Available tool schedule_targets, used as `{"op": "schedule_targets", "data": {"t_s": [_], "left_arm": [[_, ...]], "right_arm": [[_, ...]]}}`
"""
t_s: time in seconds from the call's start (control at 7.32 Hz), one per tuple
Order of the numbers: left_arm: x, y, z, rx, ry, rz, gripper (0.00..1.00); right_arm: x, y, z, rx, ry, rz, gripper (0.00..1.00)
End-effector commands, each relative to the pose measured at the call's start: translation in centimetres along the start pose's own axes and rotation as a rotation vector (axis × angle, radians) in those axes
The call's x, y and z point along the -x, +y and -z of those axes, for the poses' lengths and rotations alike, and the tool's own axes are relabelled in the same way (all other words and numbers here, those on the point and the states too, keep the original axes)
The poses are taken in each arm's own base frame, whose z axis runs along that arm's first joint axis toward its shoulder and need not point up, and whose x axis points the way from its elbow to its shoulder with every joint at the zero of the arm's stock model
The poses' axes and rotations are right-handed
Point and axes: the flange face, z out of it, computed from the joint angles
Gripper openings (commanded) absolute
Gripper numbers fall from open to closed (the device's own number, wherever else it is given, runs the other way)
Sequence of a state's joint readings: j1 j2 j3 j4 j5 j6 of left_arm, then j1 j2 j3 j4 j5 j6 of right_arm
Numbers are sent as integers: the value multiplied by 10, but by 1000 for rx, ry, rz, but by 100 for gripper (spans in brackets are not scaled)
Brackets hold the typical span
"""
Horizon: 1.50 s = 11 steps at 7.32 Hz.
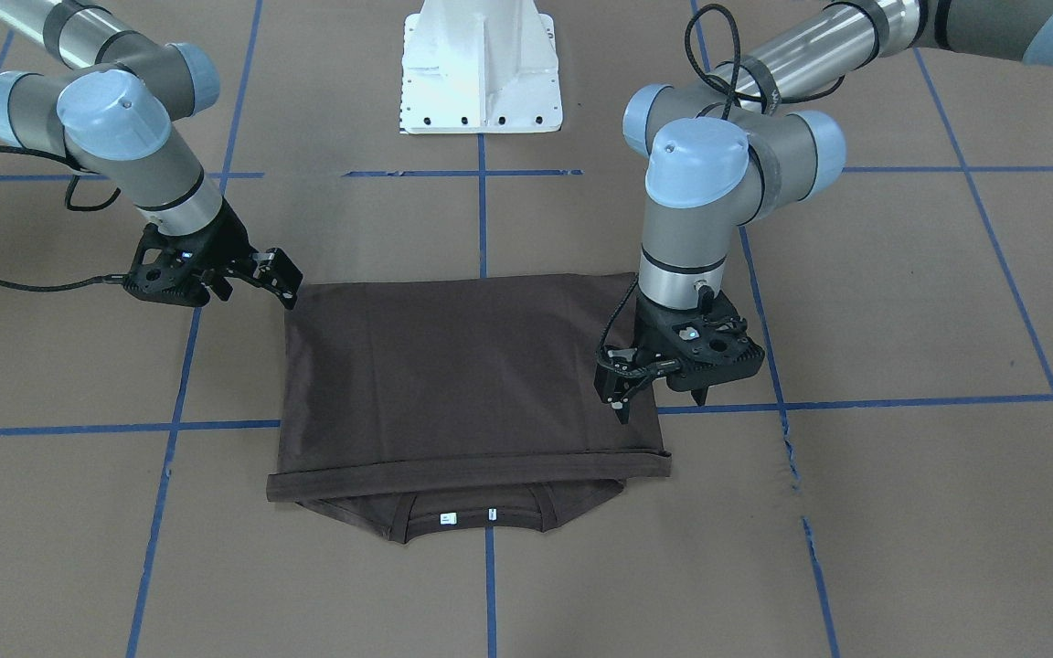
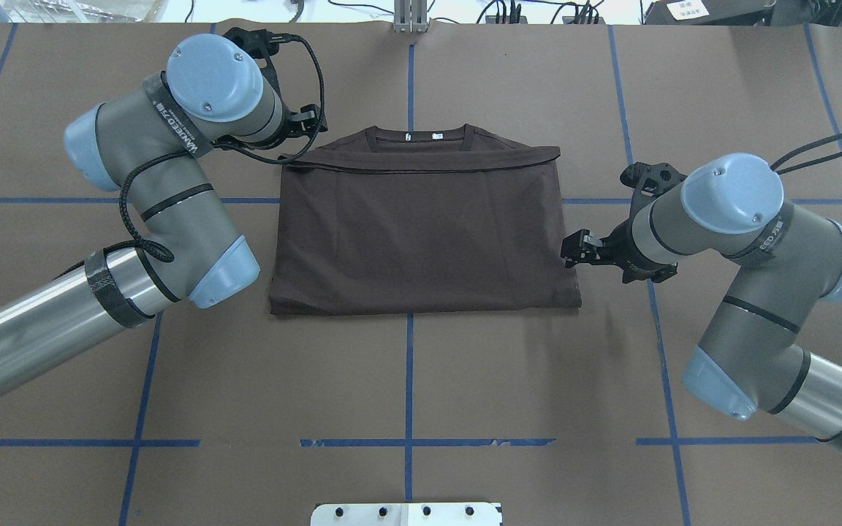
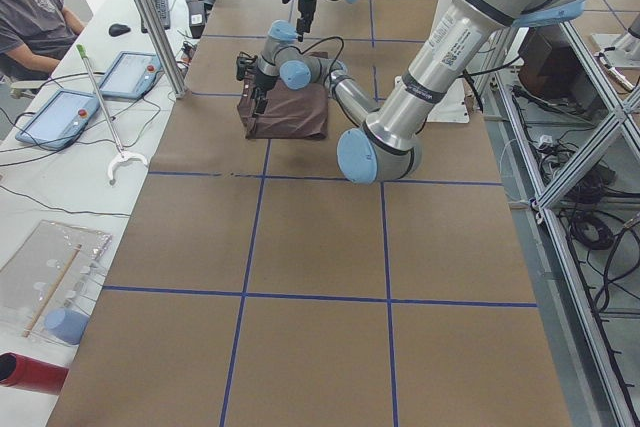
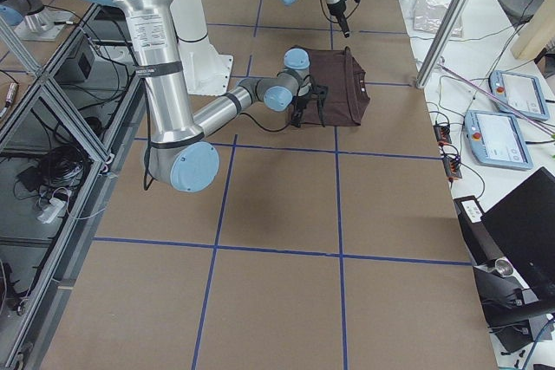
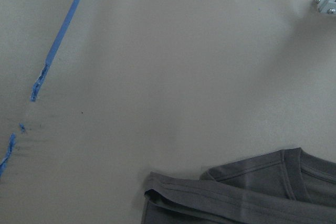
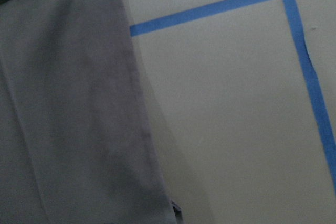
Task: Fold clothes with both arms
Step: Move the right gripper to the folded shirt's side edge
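Note:
The dark brown-grey T-shirt [image 1: 462, 375] lies flat on the table, folded into a rectangle, with its hem edge laid just short of the ribbed collar [image 1: 472, 516] and white neck tag [image 1: 445, 519]. It also shows in the overhead view [image 2: 421, 234]. My left gripper [image 1: 659, 402] hangs open and empty over the shirt's left edge near the collar end, fingers pointing down. My right gripper [image 1: 281, 279] sits low at the shirt's right corner on the fold side and looks open, holding no cloth; the overhead view [image 2: 576, 252] shows it beside the shirt's edge. Both wrist views show shirt edge [image 5: 236, 192] [image 6: 63, 103] and no fingers.
The white pedestal base [image 1: 481, 73] stands behind the shirt. Blue tape lines [image 1: 481, 219] grid the brown table top. An operators' bench with tablets [image 3: 130, 72] and a seated person [image 3: 35, 17] lies beyond the table's far edge.

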<state>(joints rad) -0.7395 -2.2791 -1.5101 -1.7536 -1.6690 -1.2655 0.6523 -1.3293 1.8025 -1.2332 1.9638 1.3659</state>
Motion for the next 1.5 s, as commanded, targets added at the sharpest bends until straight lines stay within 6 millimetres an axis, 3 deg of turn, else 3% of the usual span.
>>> {"op": "schedule_targets", "data": {"t_s": [0.0,0.14,0.27,0.41,0.68,0.82,1.09,1.37], "left_arm": [[0,0,1,1,-2,2,100],[1,1,0,1,-3,3,100],[2,1,0,0,-5,5,100],[3,1,-1,1,-7,5,100],[2,1,2,-3,-1,3,100],[2,0,3,-4,-2,3,100],[1,0,3,-5,1,4,100],[0,1,4,-5,1,5,100]], "right_arm": [[16,11,-25,-6,23,26,96],[29,4,-36,-6,29,24,96],[30,0,-45,-6,41,21,94],[31,1,-46,-4,41,22,85],[32,2,-40,5,28,25,13],[28,3,-39,6,29,25,0],[27,7,-38,13,29,29,0],[12,38,-30,40,23,57,0]]}}
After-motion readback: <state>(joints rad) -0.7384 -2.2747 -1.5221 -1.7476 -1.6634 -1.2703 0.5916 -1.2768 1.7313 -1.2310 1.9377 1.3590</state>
